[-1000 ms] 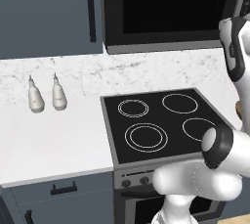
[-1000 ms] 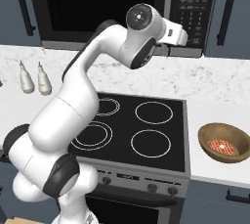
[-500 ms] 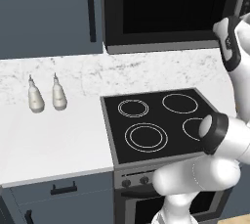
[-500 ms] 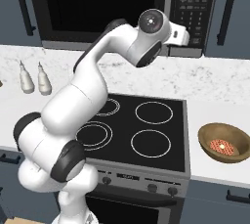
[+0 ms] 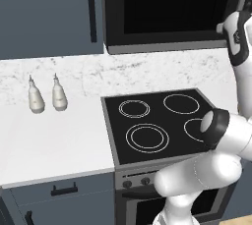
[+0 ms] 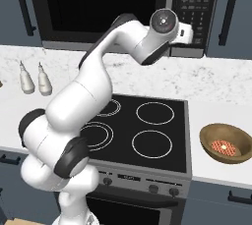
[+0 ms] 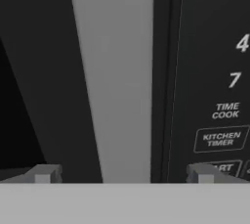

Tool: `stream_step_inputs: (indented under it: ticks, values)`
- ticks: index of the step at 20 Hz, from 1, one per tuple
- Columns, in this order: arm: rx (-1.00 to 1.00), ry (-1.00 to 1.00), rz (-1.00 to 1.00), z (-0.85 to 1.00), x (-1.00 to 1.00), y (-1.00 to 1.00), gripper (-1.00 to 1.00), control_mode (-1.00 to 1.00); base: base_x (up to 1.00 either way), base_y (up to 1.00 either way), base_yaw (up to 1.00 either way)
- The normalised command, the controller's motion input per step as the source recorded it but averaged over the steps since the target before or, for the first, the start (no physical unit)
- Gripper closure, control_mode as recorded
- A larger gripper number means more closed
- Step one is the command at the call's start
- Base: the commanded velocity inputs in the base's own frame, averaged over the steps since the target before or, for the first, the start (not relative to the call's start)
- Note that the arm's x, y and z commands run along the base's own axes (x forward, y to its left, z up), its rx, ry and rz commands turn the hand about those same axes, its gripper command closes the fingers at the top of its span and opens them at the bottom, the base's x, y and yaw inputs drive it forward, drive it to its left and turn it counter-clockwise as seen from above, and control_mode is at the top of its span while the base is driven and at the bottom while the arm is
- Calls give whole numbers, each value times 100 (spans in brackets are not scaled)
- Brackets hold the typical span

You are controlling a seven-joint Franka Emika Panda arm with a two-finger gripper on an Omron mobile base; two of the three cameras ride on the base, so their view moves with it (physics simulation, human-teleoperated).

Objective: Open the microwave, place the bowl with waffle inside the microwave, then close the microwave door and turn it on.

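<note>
Facing black microwave [image 6: 113, 10], grey-edged door [image 7: 114, 76] closed

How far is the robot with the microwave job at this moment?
Nothing is finished: the black microwave door with its dark glass window is shut. In hand: the open pincer faces the door's grey edge strip. Left: opening, loading the tan wooden bowl from the counter, closing, starting.

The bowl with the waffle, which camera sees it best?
The right base view: the bowl sits whole on the counter right of the stovetop, the waffle plain inside it. The left base view and the hand view don't help here.
</note>
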Motion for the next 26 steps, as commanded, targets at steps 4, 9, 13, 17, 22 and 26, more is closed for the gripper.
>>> stream_step_inputs:
  ticks: [4,9,13,17,22,26]
  values:
    - [0,0,16,-79,100,9,100,-100,0,0,0]
    - [0,0,18,-78,100,11,100,-100,0,0,0]
    - [0,0,13,-63,89,66,100,-100,0,0,0]
    - [0,0,6,-46,57,100,100,-100,0,0,0]
    - [0,2,1,-8,-8,100,100,-100,0,0,0]
    - [0,10,0,0,-39,100,100,-100,0,0,0]
